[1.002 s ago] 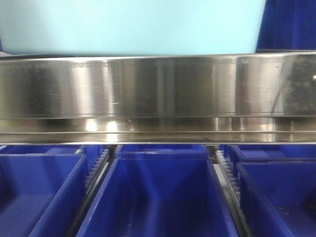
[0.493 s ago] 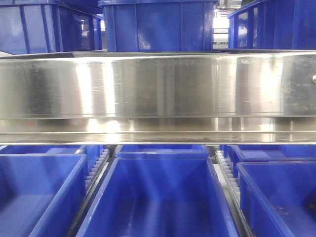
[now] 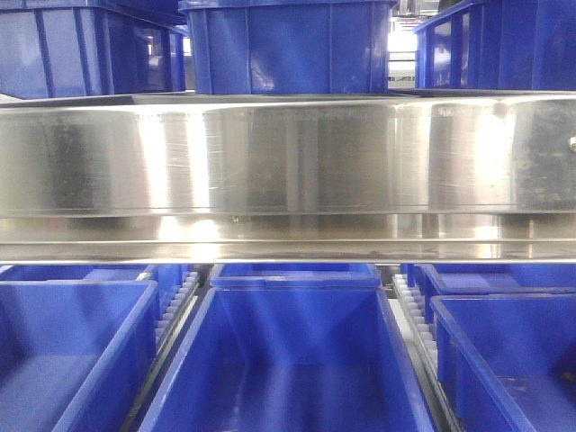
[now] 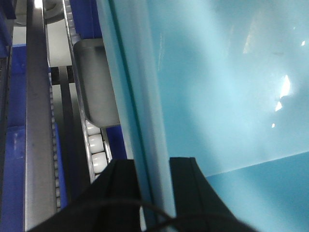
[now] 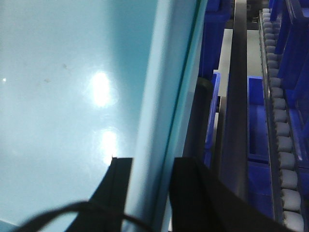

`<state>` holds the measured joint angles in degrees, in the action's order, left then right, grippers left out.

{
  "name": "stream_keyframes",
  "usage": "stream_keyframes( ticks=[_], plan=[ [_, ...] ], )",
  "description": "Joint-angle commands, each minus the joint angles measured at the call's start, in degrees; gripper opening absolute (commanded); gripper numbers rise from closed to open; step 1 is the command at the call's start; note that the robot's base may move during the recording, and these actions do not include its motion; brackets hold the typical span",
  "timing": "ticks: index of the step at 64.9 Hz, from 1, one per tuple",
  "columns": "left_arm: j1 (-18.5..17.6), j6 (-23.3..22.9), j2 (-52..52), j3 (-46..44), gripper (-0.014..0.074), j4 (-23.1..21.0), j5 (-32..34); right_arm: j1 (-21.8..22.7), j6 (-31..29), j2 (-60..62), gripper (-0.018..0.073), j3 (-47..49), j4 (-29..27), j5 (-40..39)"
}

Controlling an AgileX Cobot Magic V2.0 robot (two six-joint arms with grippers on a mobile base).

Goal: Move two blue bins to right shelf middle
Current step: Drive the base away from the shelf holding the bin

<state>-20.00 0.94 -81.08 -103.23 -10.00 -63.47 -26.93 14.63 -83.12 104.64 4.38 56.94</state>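
A pale blue bin fills both wrist views. In the left wrist view its smooth wall (image 4: 227,87) spreads to the right, and my left gripper (image 4: 152,162) is shut on its left rim, one black finger (image 4: 123,179) outside and the other inside. In the right wrist view the bin's wall (image 5: 63,96) spreads to the left, and my right gripper (image 5: 152,162) is shut on its right rim. I cannot tell whether a second bin is nested in it. The front view shows no pale blue bin and neither gripper.
A wide steel shelf beam (image 3: 288,162) crosses the front view. Dark blue bins (image 3: 288,45) stand on the level above it, and open dark blue bins (image 3: 288,360) sit below. White roller tracks (image 4: 94,145) (image 5: 282,145) and dark rails run beside the held bin.
One second ago the pale blue bin covered the top of the front view. It has since left that view, uncovering the dark blue bins behind. Nothing differs over the last half second.
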Motion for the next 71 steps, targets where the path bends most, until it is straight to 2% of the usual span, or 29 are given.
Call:
stream_keyframes(
  ticks=[1,71],
  plan=[
    [-0.39,0.96,1.26,-1.03,-0.0111,-5.23,4.29,-0.08,-0.68,0.83,-0.0154,1.09,-0.28,-6.35],
    [-0.39,0.96,1.26,-1.03,-0.0111,-5.09,24.87,-0.08,-0.68,0.83,-0.0154,1.09,-0.28,-6.47]
  ],
)
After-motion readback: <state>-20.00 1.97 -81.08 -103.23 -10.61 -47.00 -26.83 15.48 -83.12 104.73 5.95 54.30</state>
